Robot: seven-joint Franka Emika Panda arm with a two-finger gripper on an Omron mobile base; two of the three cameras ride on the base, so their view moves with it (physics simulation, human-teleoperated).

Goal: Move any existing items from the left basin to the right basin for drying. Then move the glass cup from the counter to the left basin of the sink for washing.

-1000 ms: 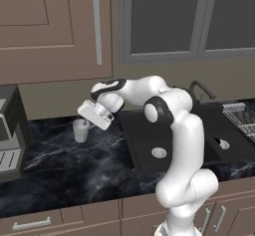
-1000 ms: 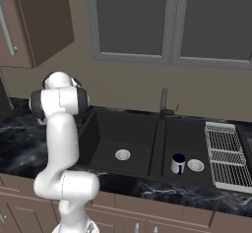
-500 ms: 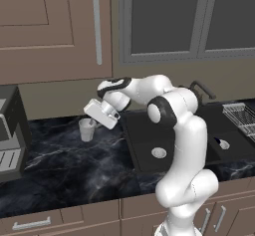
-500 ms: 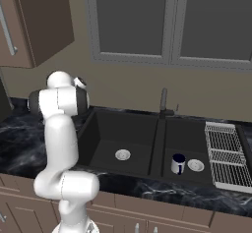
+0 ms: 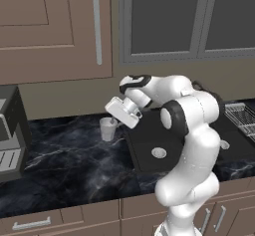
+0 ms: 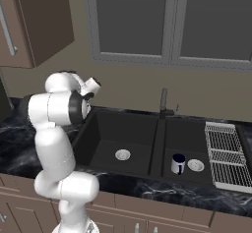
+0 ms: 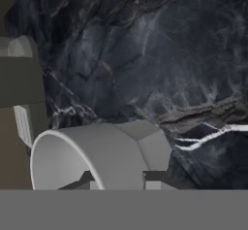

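The end effector (image 5: 115, 116) is narrowed on the rim of the glass cup (image 5: 107, 128), one finger inside the wall and one outside as the hand view shows it; the cup (image 7: 97, 156) appears just clear of the tabletop (image 5: 64, 160) or barely on it, though the left base view is too coarse to be sure. It sits left of the sink (image 6: 147, 138), near the wall.

The white mug with the dark blue inside stands in the right basin (image 6: 189, 143), and the left basin (image 6: 115, 138) holds nothing but its drain, so the step in hand is carrying the glass cup over.

To do it well, keep the pinch firm, since a rim grip on a smooth tapered wall could slip. Raise it enough to pass the sink's edge, hold it upright, swing it right over the left basin, then lower it to the floor beside the drain before letting go.
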